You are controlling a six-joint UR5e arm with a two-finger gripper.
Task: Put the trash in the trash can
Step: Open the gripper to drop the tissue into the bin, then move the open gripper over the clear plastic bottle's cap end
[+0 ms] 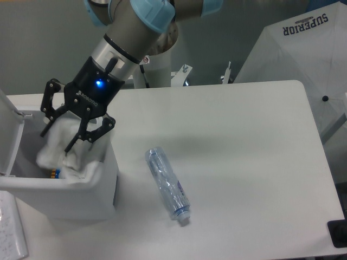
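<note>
— Where's the gripper [68, 127] right now?

— Left of the frame, above the open trash can [103, 187]. Its fingers are spread wide and the crumpled wrapper [62, 149] hangs just under them, inside the bin's mouth. I can't tell whether a fingertip touches it; it looks let go to me.

— So one piece is as good as in. And the other?

— The plastic bottle [167, 183] lies on the white table [244, 162], lower centre of the frame, to the right of the bin and apart from it.

— Which way is it from the gripper?

— Down and to the right. Its long axis runs from upper left to lower right, white cap [183, 218] at the lower end. I'd guess the fingers would need to straddle it across that line, around the middle.
</note>
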